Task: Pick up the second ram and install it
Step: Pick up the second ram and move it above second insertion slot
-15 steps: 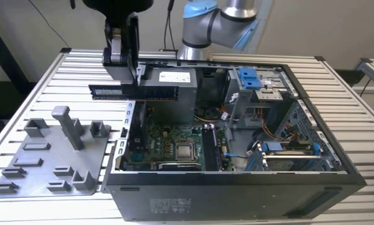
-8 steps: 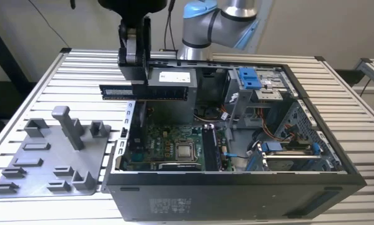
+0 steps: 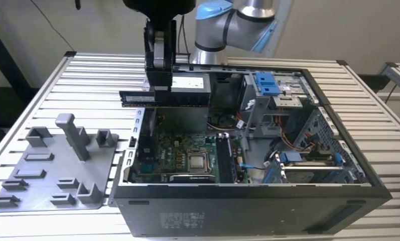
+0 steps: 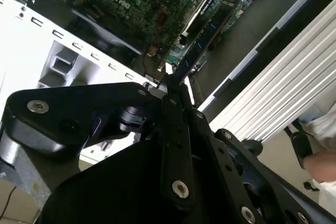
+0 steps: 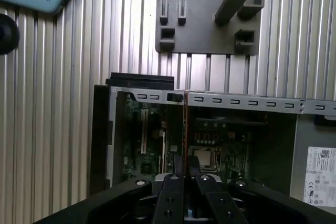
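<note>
Closest to the wrist cameras, the gripper (image 5: 184, 165) is clamping the second ram (image 3: 186, 99) mid-length, suspending it over the computer case's (image 3: 253, 206) far edge, long axis seemingly lying crosswise to the memory slots (image 3: 221, 158) below.

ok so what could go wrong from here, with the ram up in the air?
1. The end effector pinches the second ram only at mid-length, so a nudge could pivot it.
2. The stick lies crosswise to the motherboard slots, so it might seat misaligned.
3. It appears to hang above the case wall, and a low end could clip that.
</note>
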